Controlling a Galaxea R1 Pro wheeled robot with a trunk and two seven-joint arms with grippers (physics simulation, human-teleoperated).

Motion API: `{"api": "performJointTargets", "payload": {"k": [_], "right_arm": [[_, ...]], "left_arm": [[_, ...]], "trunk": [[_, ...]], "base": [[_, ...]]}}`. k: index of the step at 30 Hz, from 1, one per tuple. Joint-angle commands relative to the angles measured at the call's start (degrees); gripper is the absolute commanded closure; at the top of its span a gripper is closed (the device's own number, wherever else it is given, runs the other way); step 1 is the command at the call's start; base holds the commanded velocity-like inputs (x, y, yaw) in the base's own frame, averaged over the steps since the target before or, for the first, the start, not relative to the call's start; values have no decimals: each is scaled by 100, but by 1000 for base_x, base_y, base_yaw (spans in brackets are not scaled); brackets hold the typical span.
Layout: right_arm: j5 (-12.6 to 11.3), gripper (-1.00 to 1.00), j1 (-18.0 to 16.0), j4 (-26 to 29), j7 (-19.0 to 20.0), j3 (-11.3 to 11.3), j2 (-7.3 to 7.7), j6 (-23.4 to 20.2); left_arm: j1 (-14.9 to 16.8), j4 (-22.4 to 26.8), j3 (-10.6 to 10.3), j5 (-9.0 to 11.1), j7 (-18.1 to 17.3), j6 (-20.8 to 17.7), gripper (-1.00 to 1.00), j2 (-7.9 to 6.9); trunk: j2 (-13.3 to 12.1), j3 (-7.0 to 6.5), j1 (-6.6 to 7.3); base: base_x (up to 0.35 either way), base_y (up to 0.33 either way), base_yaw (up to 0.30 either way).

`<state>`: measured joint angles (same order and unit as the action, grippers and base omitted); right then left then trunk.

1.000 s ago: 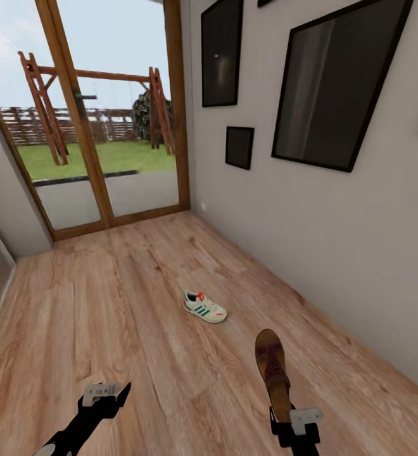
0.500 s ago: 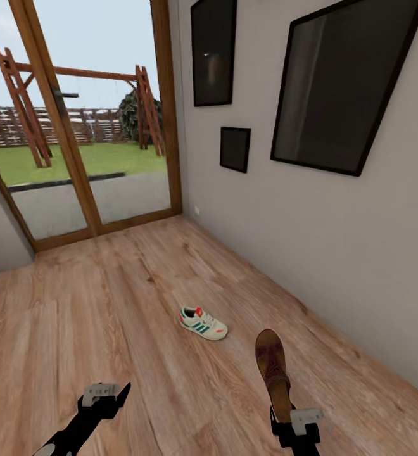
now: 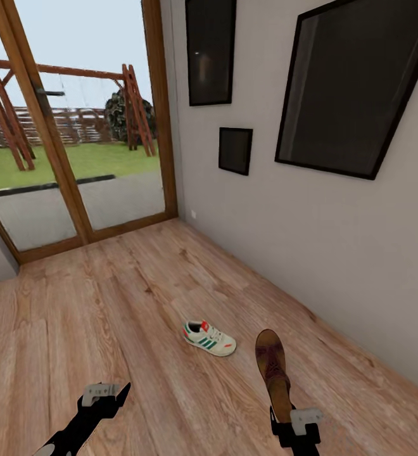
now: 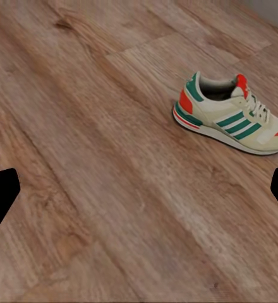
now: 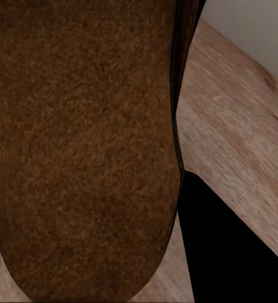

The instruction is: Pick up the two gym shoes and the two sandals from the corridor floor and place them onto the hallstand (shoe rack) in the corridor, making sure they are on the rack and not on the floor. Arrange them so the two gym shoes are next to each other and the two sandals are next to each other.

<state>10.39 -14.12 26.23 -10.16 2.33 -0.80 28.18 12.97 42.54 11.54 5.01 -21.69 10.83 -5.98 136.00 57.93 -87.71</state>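
Left tool (image 3: 111,394) hangs low over the corridor floor (image 3: 107,316), its two dark fingers spread wide with nothing between them; in the left wrist view only the fingertips (image 4: 1,196) show, at opposite edges of the picture, with bare planks between. Right of it, one gym shoe (image 3: 209,337) lies on its sole on the floor, between the two arms and farther from the robot, near the grey wall (image 3: 335,253). It is cream-white with green side stripes, a teal heel and a red-orange tongue tab, laces tied; the left wrist view shows it (image 4: 234,115) side on, the toe cut off. Farther right, the right tool (image 3: 284,415) grips one sandal (image 3: 273,370) by its heel end, the toe pointing away from the robot and clear of the floor. It is dark brown leather; the perforations on the toe are hard to make out. Its brown suede-like surface (image 5: 82,145) crowds the right wrist view, so the fingers can only partly be seen there. On the wall hang three dark framed pictures (image 3: 234,150), two cut off by the frame. One glazed door (image 3: 76,126) stands at the far left.
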Motion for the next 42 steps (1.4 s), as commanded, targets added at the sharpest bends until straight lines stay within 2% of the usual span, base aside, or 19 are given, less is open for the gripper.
{"api": "performJointTargets", "payload": {"k": [1, 15, 26, 42], "right_arm": [[42, 100, -3, -3, -48, 13, 1, 3], [42, 100, -3, -4, -48, 13, 1, 4], [41, 100, -3, 3, -48, 13, 1, 9], [39, 100, -3, 5, -48, 13, 1, 6]], "left_arm": [[4, -9, 11, 52, -46, -1, -100, 1], [4, -9, 15, 53, -46, -1, -100, 1], [4, -9, 15, 52, -46, -1, -100, 1], [4, -9, 15, 52, -46, -1, -100, 1]], "trunk": [[2, 5, -1], [2, 5, -1], [2, 5, -1], [2, 5, -1]], "base": [[232, 241, -2], [230, 243, 7], [257, 228, 190], [251, 159, 6]]}}
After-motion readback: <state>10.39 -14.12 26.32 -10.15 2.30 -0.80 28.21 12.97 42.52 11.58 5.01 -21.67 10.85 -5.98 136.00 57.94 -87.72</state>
